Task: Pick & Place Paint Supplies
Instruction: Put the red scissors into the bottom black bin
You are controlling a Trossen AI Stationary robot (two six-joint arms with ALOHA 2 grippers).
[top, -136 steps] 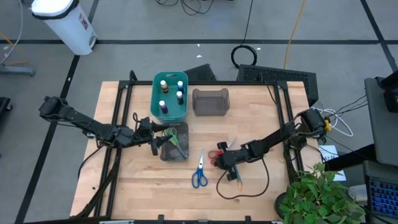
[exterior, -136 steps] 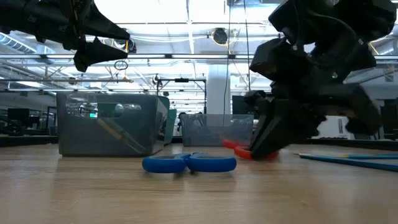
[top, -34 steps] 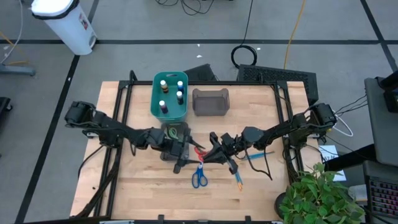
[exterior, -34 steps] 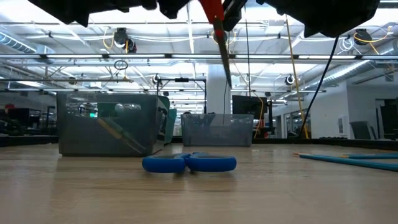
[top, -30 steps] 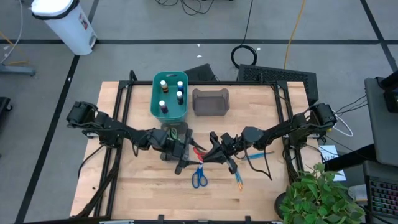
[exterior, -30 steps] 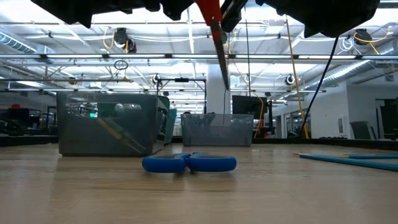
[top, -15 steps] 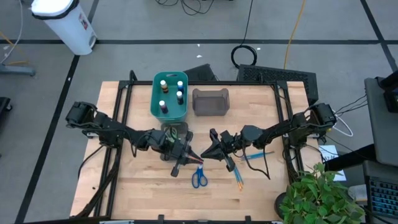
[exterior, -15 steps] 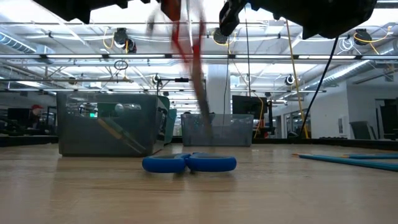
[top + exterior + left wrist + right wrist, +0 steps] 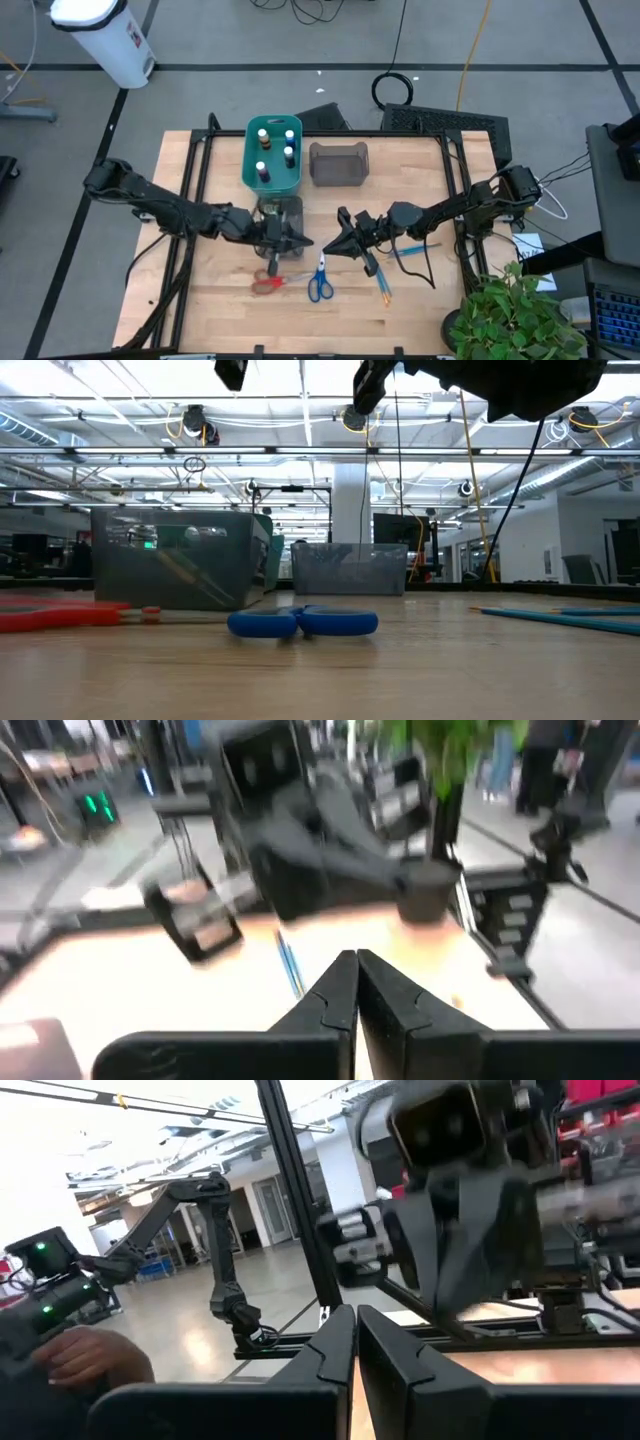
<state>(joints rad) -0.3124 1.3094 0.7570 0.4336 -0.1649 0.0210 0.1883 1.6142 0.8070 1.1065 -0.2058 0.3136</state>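
Wooden table [image 9: 420,300] | red scissors [image 9: 266,283] lying flat | left fingers [image 9: 352,982] clenched, empty | right fingers [image 9: 352,1332] clenched, empty | no legible writing

Bright overhead lighting, soft shadows — left wrist view motion-blurred, ceiling glare.

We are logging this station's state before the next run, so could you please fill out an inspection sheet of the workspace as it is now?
Surface: wooden table, bare at the near edge.
Job's things: red scissors and blue scissors flat on the wood; brushes beside them; paint bottles in the teal bin; green-yellow scissors in a grey bin.
Clutter: second grey bin.
Grippers: left gripper shut, empty; right gripper shut, empty.
Cables: coil on the floor.
Surroundings: potted plant, white drum.
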